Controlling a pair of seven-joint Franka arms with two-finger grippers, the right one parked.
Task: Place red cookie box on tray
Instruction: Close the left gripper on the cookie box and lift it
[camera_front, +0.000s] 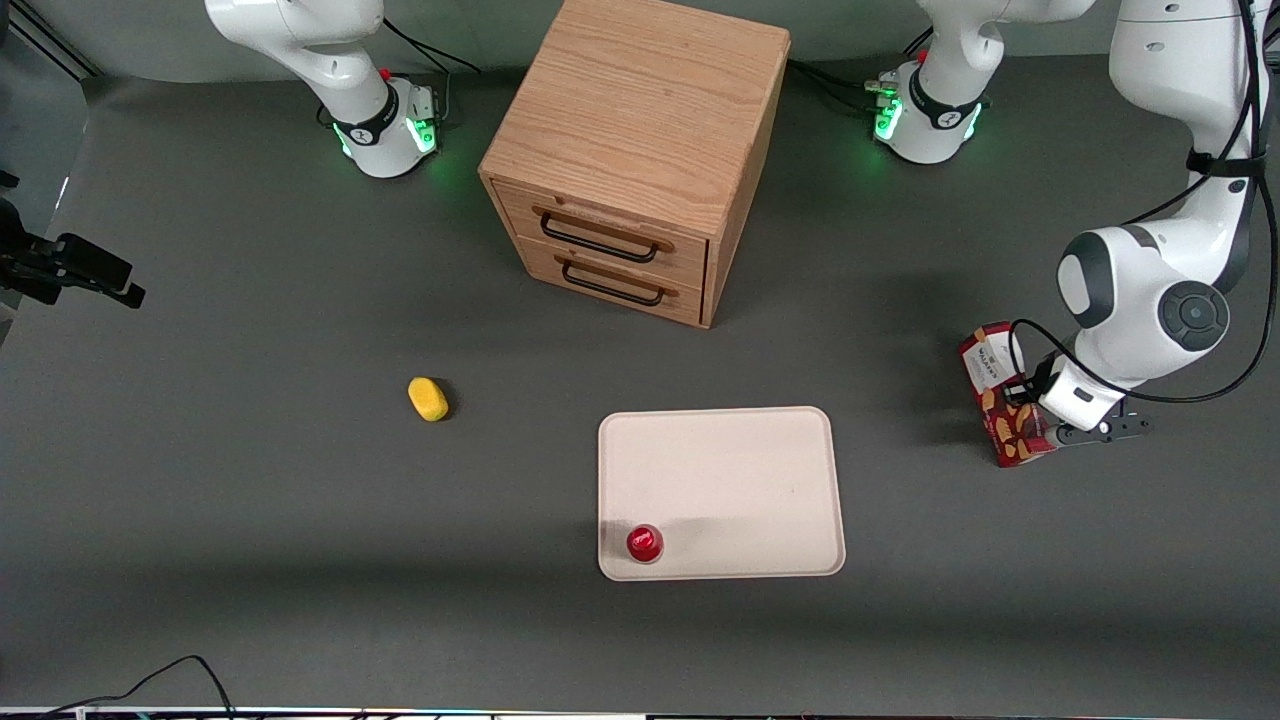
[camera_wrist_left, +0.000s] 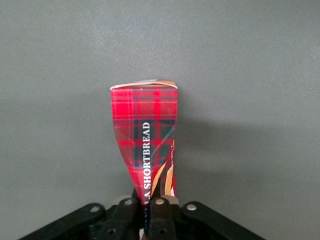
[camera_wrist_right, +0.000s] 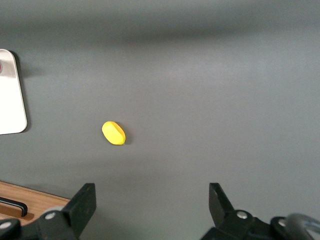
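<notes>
The red cookie box (camera_front: 1003, 405) is a narrow dark-red tartan carton with a white label at one end. It is held off the grey table toward the working arm's end, tilted. My left gripper (camera_front: 1032, 405) is shut on the box; in the left wrist view the box (camera_wrist_left: 147, 140) sticks out from between the fingers (camera_wrist_left: 159, 215) and is squeezed thin there. The cream-white tray (camera_front: 740, 480) lies on the table, well apart from the box, toward the table's middle. A small round red-topped object (camera_front: 645, 543) stands on the tray's near corner.
A wooden two-drawer cabinet (camera_front: 630, 150) stands at the middle of the table, farther from the front camera than the tray. A yellow oval object (camera_front: 428, 398) lies toward the parked arm's end; it also shows in the right wrist view (camera_wrist_right: 114, 133).
</notes>
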